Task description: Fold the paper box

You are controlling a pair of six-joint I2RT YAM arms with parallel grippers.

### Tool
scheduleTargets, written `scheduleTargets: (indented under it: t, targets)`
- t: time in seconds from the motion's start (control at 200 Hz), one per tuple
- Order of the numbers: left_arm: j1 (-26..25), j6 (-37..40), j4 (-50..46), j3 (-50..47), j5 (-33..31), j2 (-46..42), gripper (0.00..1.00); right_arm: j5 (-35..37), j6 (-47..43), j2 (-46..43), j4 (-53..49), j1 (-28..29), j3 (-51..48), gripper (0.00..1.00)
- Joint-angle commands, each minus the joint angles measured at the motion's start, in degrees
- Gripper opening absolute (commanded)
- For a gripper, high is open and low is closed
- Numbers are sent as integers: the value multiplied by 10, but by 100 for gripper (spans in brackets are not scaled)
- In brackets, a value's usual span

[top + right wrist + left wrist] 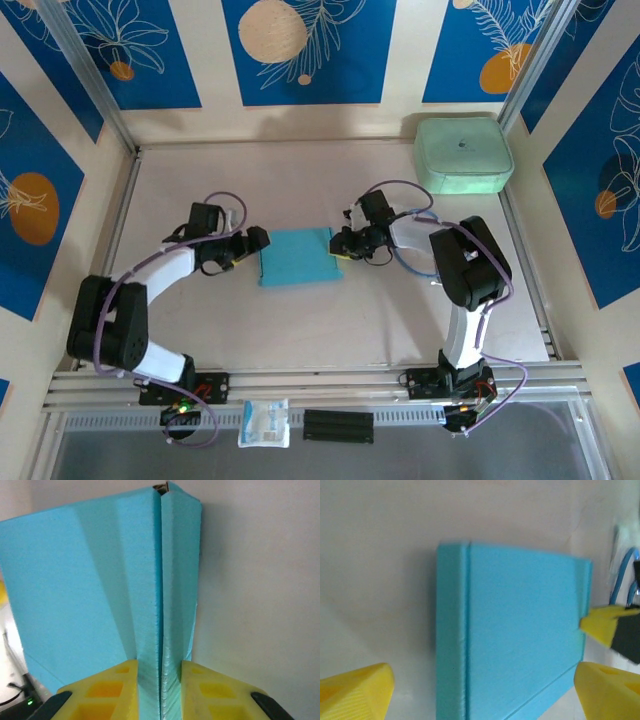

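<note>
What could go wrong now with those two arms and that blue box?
The right gripper pinches one thin folded edge of the paper box; a hard pull could tear or crease it. The left gripper is open, not gripping, so the light box might slide or lift.

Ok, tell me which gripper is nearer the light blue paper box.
Right. The right gripper is shut on the right edge of the light blue paper box, in contact with it. The left gripper sits open at the box's left edge, not gripping it.
</note>
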Motion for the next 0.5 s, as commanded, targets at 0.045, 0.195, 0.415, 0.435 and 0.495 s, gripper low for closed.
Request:
scheduleTargets:
  t: [0.045, 0.195, 0.415, 0.435, 0.495]
  targets:
    - [2, -39, 122, -23, 108, 34, 94, -58, -21, 41, -19, -25, -15, 23]
    - [1, -113, 269, -42, 157, 114, 94, -48, -33, 45, -33, -26, -6, 23]
    - [-1, -257, 520, -78, 194, 187, 64, -42, -34, 46, -46, -24, 2, 23]
    - [-2, -264, 533, -80, 194, 188, 62, -43, -33, 45, -46, -24, 2, 23]
    - [-2, -276, 552, -87, 192, 185, 55, -40, -33, 40, -48, -20, 3, 24]
